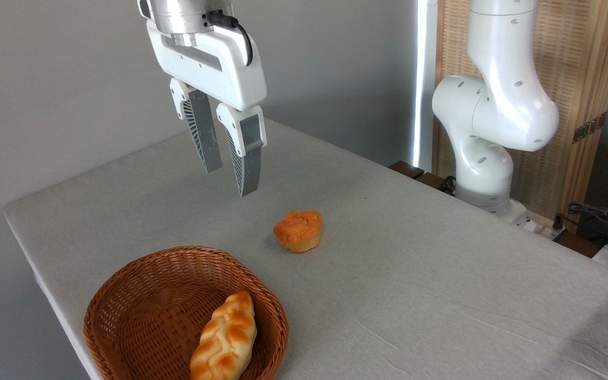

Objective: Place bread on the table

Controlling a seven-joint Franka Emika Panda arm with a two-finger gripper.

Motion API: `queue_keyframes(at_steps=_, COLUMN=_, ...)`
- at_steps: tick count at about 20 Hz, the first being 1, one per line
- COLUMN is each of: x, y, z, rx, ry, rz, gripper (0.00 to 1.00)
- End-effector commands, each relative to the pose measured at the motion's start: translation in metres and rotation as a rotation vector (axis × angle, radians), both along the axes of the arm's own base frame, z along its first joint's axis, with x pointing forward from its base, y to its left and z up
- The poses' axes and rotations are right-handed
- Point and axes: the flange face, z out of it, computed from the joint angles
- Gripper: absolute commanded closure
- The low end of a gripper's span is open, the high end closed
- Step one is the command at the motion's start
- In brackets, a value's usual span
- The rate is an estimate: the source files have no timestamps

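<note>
The pincer (228, 168) is hanging empty, fingers fully apart, well above and behind the basket (124, 295). The bread (225, 338) is lying inside the basket against its right wall. The pincer should be staying open and dropping across the loaf's narrow middle, clear of the rim.

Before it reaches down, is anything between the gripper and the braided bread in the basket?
Nothing visible. The open gripper hangs above the table; the bread lies uncovered in the basket, muffin off right.

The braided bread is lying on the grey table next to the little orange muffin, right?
No. The camera view shows the braided bread lying inside the wicker basket, not on the table. Only the orange muffin sits on the cloth.
</note>
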Motion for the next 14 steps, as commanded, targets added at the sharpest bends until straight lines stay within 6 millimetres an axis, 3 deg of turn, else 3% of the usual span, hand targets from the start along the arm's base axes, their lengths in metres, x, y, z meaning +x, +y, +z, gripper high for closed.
queue_keyframes(at_steps=1, x=-0.001, y=0.004, z=0.003, rx=0.001, ry=0.009, rz=-0.01, gripper=0.0)
queue_keyframes(at_steps=10, x=-0.003, y=0.005, z=0.004, rx=-0.005, ry=0.01, rz=-0.001, gripper=0.0)
queue_keyframes(at_steps=14, x=-0.008, y=0.014, z=0.004, rx=-0.009, ry=0.002, rz=0.017, gripper=0.0)
